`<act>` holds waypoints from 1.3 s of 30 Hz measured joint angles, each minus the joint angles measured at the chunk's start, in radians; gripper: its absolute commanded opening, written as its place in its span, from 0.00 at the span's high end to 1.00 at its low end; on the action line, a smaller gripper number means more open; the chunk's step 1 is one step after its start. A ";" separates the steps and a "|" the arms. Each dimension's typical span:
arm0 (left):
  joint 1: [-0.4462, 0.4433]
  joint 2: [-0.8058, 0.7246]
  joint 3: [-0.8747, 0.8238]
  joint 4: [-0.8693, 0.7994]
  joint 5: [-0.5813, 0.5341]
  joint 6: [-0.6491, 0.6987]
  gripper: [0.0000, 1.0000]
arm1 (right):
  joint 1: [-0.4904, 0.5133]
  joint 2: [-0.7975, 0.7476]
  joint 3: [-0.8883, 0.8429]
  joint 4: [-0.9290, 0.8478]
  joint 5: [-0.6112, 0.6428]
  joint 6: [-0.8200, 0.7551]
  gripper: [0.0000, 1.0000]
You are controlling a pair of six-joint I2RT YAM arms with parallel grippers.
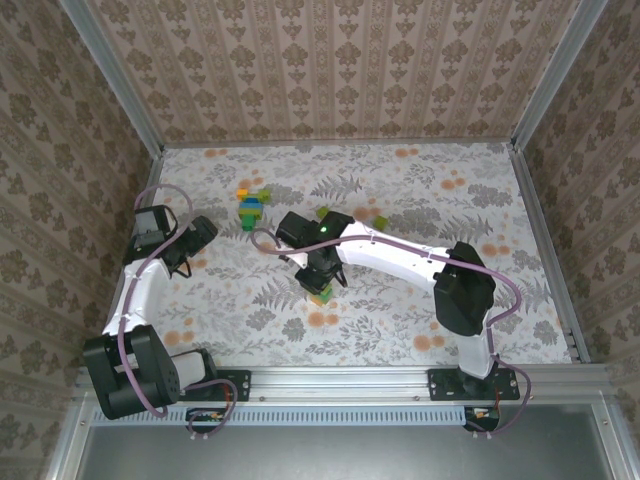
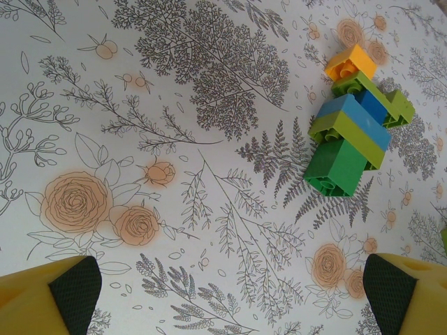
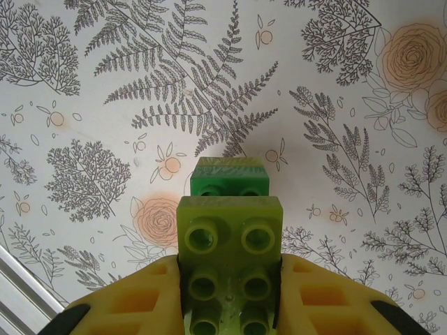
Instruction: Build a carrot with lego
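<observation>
My right gripper (image 1: 321, 287) is shut on a lime-green lego brick (image 3: 229, 241), low over the middle of the table. A dark green brick (image 3: 230, 179) is joined to that brick's far end, past the yellow fingers (image 3: 133, 300). In the top view the held bricks (image 1: 322, 296) sit under the wrist. My left gripper (image 2: 230, 300) stands open at the left (image 1: 184, 262), with bare tablecloth between its fingertips (image 2: 70, 293). The carrot is out of view.
A build of yellow, green and blue bricks (image 2: 353, 129) lies ahead and to the right of the left gripper, at the table's back left (image 1: 250, 207). Loose lime-green bricks (image 1: 380, 222) lie behind the right arm. Metal rails edge the table (image 1: 540, 250).
</observation>
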 measured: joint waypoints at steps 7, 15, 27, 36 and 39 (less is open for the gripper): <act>0.000 0.000 0.000 0.000 0.000 0.000 0.00 | 0.000 0.001 0.000 0.000 0.000 0.000 0.73; 0.000 0.000 0.000 0.000 0.000 0.000 0.00 | 0.000 -0.005 0.002 -0.002 0.000 -0.005 0.74; 0.000 0.000 0.000 0.000 0.000 0.001 0.00 | 0.001 -0.046 0.016 -0.121 -0.046 -0.183 0.71; 0.000 0.000 0.000 0.000 0.000 0.000 0.00 | 0.012 -0.084 -0.019 -0.132 -0.057 -0.285 0.70; 0.000 0.000 0.000 0.000 0.000 0.000 0.00 | 0.014 -0.084 -0.034 -0.132 -0.057 -0.303 0.70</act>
